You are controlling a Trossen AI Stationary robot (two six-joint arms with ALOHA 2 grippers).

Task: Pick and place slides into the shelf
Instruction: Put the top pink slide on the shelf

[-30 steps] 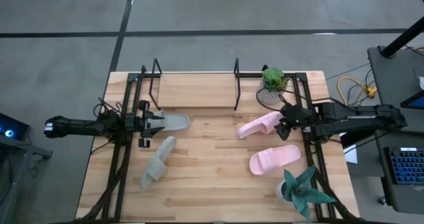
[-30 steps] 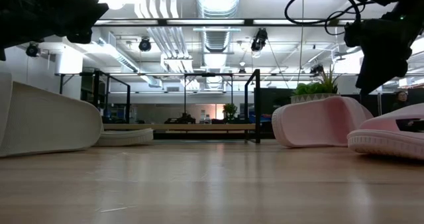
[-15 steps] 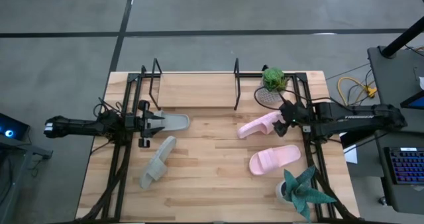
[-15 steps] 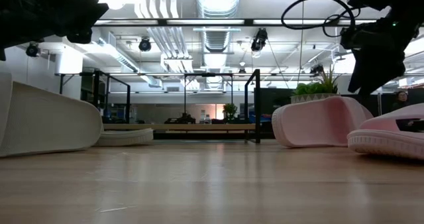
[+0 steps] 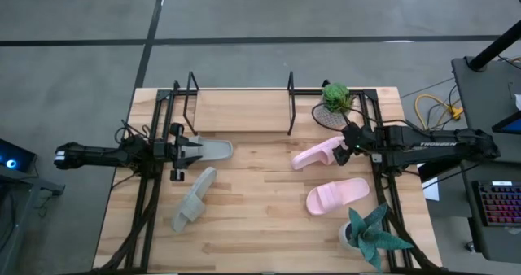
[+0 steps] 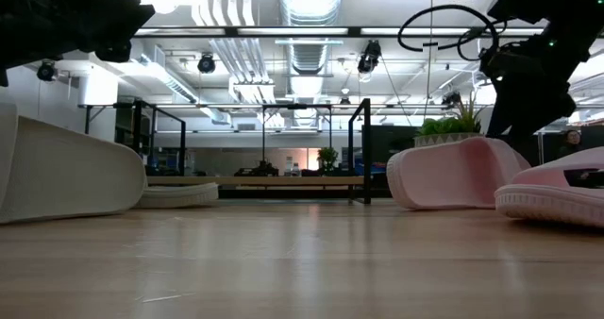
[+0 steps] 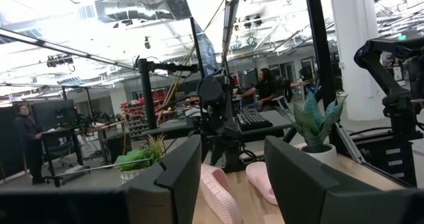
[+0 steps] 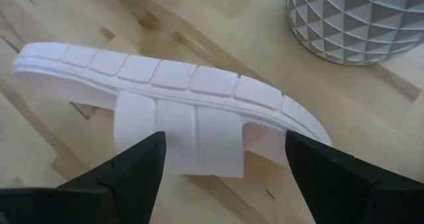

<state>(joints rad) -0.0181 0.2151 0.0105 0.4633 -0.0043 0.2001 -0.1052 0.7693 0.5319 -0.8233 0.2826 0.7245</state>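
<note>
The slides are four chunky rubber sandals with broad straps. In the high view one pale pink slide (image 5: 318, 154) lies tipped on its edge right of centre, and the second pink slide (image 5: 337, 196) lies flat below it toward the lower right. One grey-green slide (image 5: 213, 150) sits left of centre and the other grey-green slide (image 5: 193, 199) lies on its side at a slant below it. The right wrist view alone shows the tipped pink one's ribbed sole edge and grooved strap, framed between that arm's spread fingers (image 8: 132, 166), with a grey pot (image 8: 358, 18) of faceted triangles beside it. The right gripper (image 5: 345, 150) stands wide open, holding nothing, at that slide's right end. The left gripper (image 5: 192, 150) is partly closed well above the upper grey-green slide, holding nothing. The shelf (image 5: 244, 110), a light wooden board between thin black metal uprights, spans the top of the plank table (image 5: 260, 234), with no slides on it. The low view shows the slides' thick rounded profiles.
</note>
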